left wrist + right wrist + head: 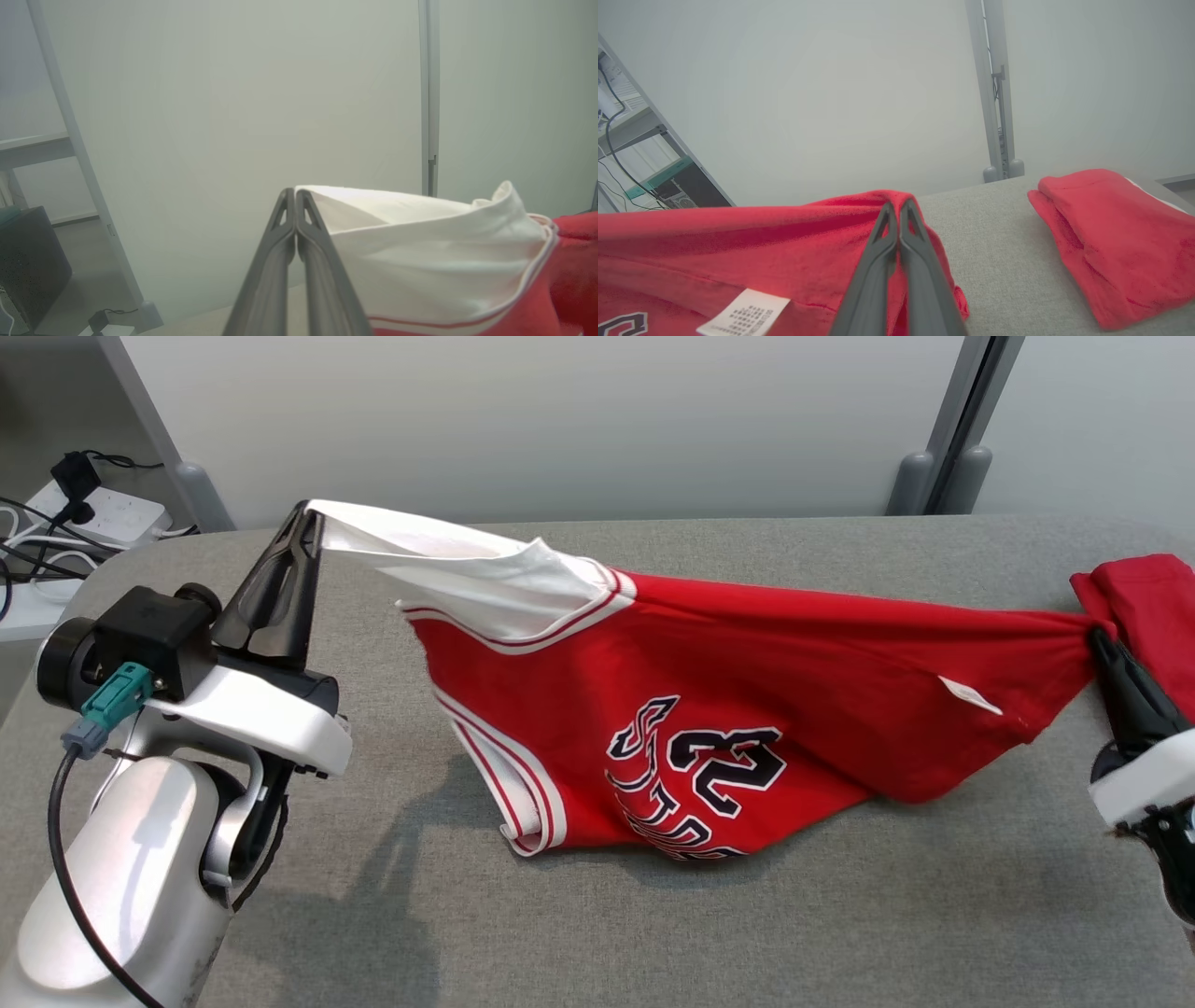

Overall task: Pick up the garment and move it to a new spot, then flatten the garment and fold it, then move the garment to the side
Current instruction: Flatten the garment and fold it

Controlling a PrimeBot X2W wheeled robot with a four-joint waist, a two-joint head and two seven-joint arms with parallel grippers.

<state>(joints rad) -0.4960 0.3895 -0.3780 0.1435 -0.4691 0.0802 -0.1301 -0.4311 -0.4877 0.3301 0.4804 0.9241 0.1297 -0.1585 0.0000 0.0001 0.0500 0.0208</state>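
Garment: our red sleeveless basketball jersey with white trim and black numbers (747,709) hangs stretched across the middle of the head view, its lower part sagging onto the grey fabric-covered table (597,915).
Left gripper (303,518): fingers together, clamped on the white shoulder strap at upper left.
Right gripper (1094,637): fingers together, pinching the red hem at the right edge.
Step in hand: we judge we should keep both grips level and the cloth taut while carrying, then lower it evenly to lie flat.
Surroundings: a folded red cloth (1115,242) lies near the right gripper and could snag; a white power strip with black cables (103,513) sits off the table, upper left.
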